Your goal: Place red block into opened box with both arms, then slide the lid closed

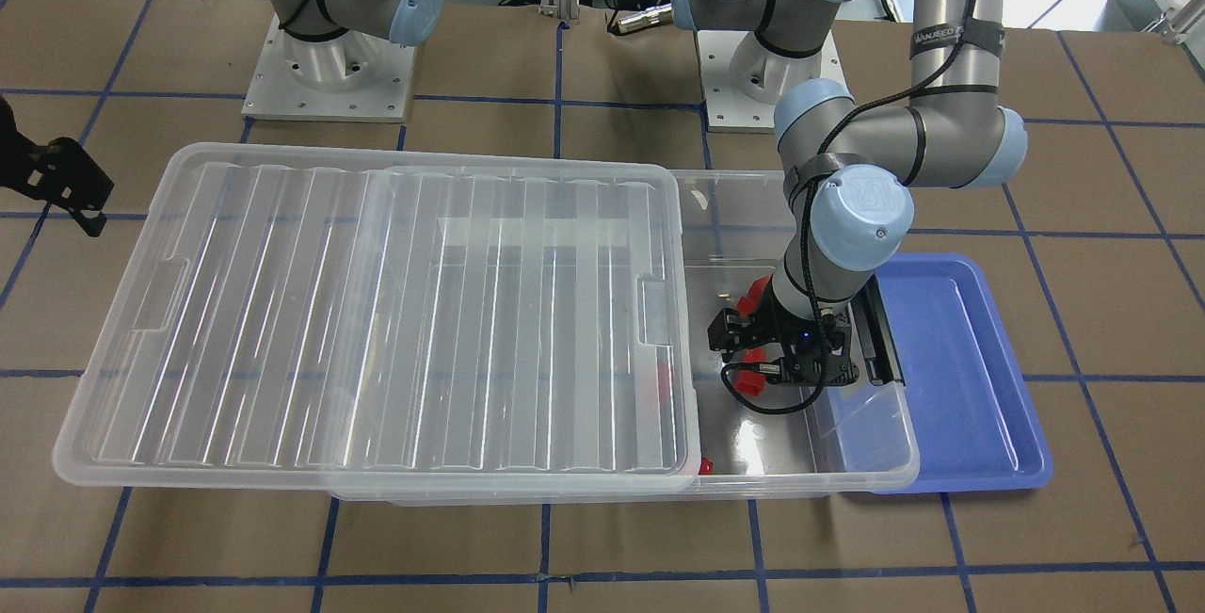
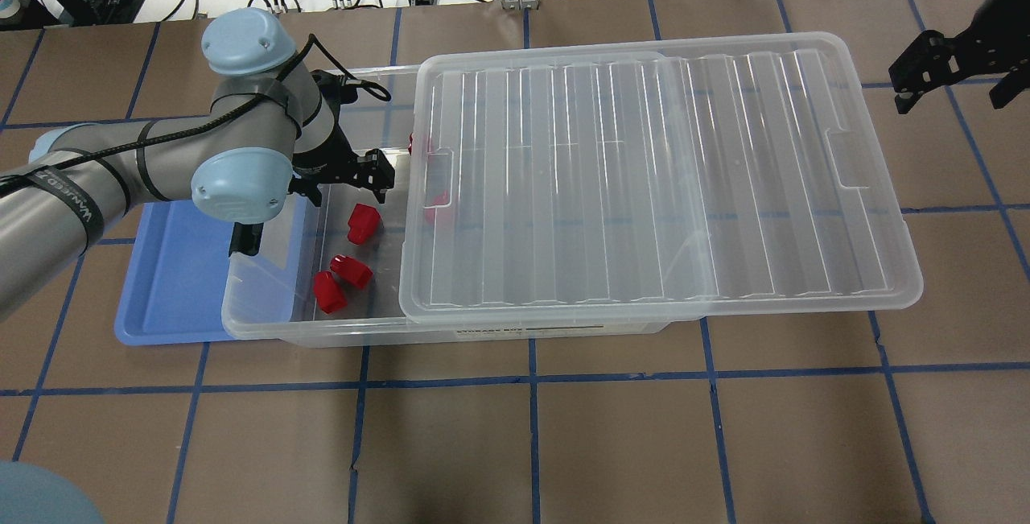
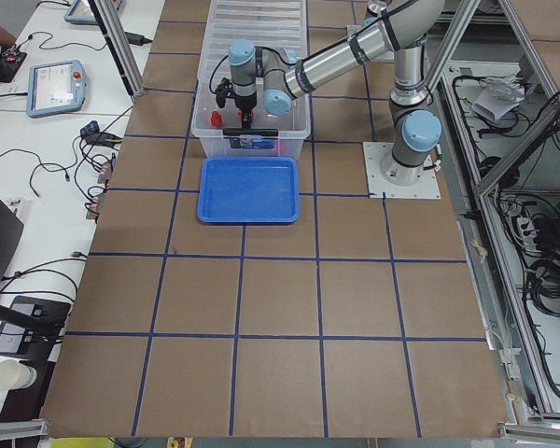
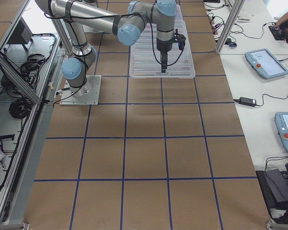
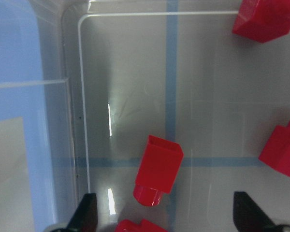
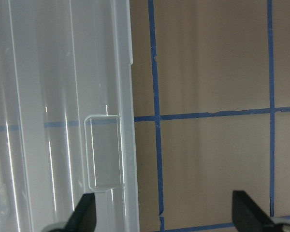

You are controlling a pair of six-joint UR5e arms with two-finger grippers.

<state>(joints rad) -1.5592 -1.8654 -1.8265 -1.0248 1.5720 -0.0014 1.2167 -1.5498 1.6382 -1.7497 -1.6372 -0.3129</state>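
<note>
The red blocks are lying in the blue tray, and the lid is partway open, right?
No. The red blocks lie in the box, not the blue tray, as the overhead exterior view shows. The lid is partway open.

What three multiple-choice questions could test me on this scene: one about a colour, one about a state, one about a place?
1. What colour is the tray?
A. blue
B. green
C. white

2. How does the lid sit on the box?
A. it covers all of it
B. it covers part, with one end open
C. it is off it, on the table

3. Where is the left gripper?
A. over the tray
B. above the lid
C. in the box's open end

Answers:
1 A: the shallow tray beside the box is blue.
2 B: the lid overhangs one end and leaves the other uncovered.
3 C: its wrist view looks onto the box floor and red blocks.
</note>
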